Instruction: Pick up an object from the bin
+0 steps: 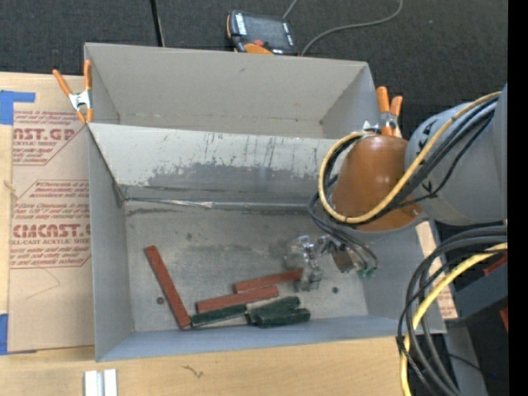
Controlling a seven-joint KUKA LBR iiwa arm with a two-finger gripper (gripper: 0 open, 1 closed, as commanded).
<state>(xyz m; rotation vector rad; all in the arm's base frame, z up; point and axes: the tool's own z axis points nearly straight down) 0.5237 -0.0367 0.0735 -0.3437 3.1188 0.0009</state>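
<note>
Short red-brown bar [266, 285] lies flat on the floor of the bin [107, 262], near side, right of centre. Its right end is just at the gripper [310, 264], which sits low over that end. Cannot tell whether the gripper is open or closed, or whether it touches the bar. Risks, as judged: a hold taken at the very end could let the bar swing and slip out on the lift, and a bar lying flat offers little to catch, so the gripper may scrape the floor. Dark green bars [279, 310] just nearer could be nudged. Long red-brown bar [167, 287] lies well apart, left. Gripper points down; orange cover [371, 184] sits above it to the right, ringed by cables [330, 167], with the arm entering from the right.
</note>
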